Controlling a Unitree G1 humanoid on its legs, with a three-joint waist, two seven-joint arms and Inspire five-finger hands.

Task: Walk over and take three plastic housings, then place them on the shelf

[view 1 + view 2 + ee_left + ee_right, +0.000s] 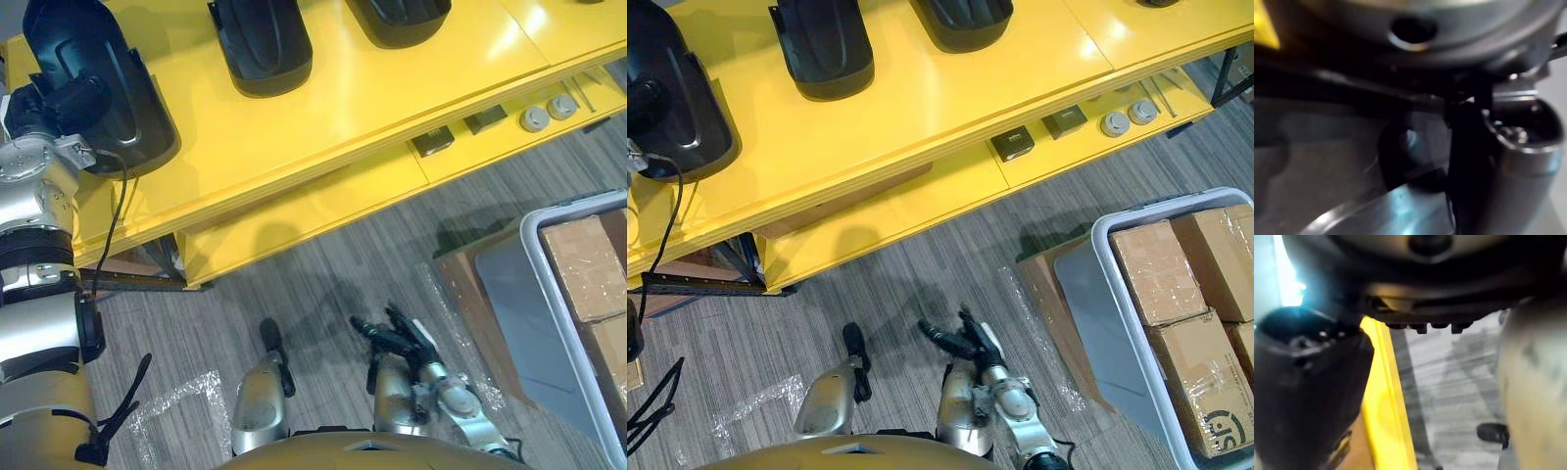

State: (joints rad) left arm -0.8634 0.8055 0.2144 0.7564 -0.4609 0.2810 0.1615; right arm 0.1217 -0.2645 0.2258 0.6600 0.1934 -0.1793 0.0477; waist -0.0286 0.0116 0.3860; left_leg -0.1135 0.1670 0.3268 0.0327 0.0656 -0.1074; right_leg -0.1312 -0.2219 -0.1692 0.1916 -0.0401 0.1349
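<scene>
Three black plastic housings lie on top of the yellow shelf (323,117): one at the left (118,88), one in the middle (260,44) and one at the right (397,20), cut off by the view's edge. My left arm reaches up at the left, and my left hand (49,103) grips the left housing at the middle of its left side. The dark hand blends into the dark plastic there. My right hand (402,338) hangs low over the floor, well short of the shelf, its fingers relaxed and holding nothing.
The lower shelf board holds two small dark boxes (433,142) and round metal parts (534,117). A grey bin (1097,235) with several cardboard boxes (1156,269) stands on the floor at the right, beside flat cardboard (1043,279).
</scene>
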